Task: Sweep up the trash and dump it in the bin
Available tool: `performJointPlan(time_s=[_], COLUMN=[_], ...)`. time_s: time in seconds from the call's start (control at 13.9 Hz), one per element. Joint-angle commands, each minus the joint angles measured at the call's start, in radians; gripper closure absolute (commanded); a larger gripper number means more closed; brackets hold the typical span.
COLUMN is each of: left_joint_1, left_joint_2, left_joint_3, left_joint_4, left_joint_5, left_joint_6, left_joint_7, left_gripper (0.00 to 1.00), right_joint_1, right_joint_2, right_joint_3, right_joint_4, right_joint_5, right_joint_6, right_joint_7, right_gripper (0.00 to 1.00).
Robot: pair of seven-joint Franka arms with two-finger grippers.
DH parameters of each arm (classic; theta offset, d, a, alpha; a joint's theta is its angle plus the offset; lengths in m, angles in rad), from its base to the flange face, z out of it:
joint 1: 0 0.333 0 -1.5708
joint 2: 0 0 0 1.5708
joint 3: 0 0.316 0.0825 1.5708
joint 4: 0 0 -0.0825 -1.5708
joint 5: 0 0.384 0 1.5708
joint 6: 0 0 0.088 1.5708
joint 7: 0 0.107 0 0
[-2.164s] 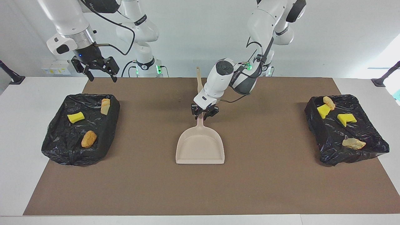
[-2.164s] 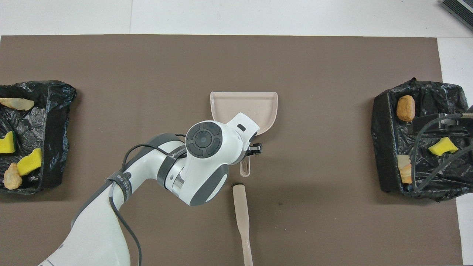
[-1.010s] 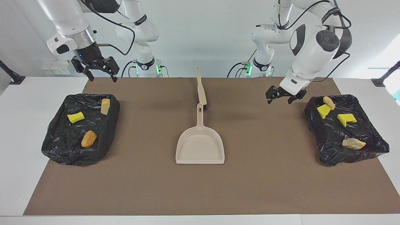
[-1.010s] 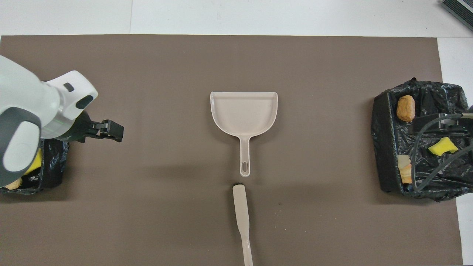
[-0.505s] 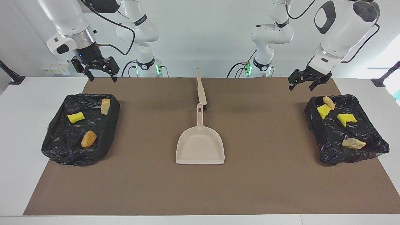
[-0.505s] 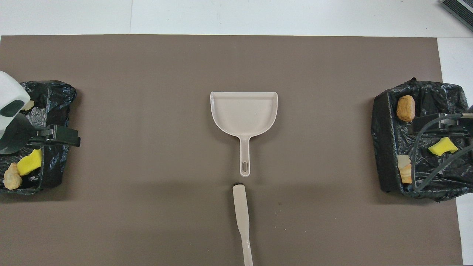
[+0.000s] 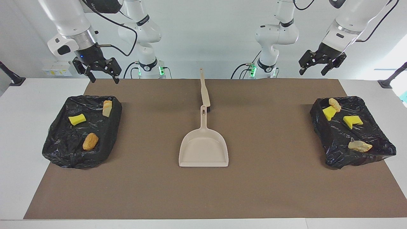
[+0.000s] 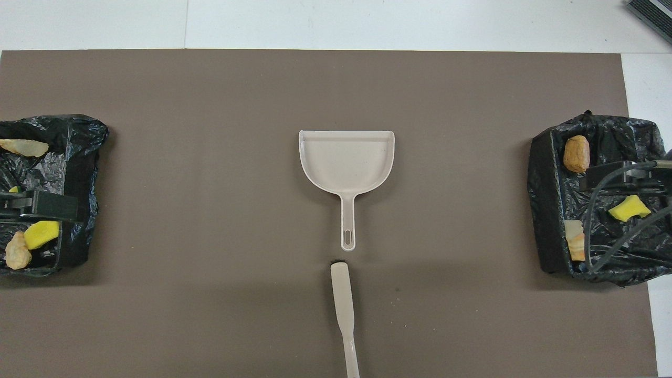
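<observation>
Facing and overhead cameras share the dustpan.

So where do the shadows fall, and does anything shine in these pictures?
Facing view: soft shadows on the brown mat beside each black bin bag, whose plastic glints. Overhead view: a faint shadow near the dustpan handle; the bags glint there too.

White jointed arms, black cables, black pincers, green base lights.

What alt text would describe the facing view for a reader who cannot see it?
A beige dustpan and brush lie mid-table between two black-lined bins holding yellow and golden-brown trash. The left gripper and right gripper hang open and empty.
</observation>
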Motion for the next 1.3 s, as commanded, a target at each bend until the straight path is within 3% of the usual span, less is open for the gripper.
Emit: performJointPlan(time_s=[0.0,1.23], left_joint_1=[-0.002,0.003], left_joint_2=[0.007,-0.001], left_joint_3=[0.005,0.01], left_joint_4=[0.051,0.054], left_joint_5=[0.021,0.034], left_joint_6=[-0.052,-0.071], left_joint_7=[0.003,-0.003], left_gripper=[0.0,0.0], right_joint_1=[-0.009,-0.009], right_joint_2=[-0.018,-0.018], right_joint_3=[0.005,0.005], right_joint_4=[-0.022,-0.022], right_joint_5=[0.012,0.012], right_joint_6=[0.018,0.02], right_joint_7=[-0.004,-0.004], right_gripper=[0.0,0.0])
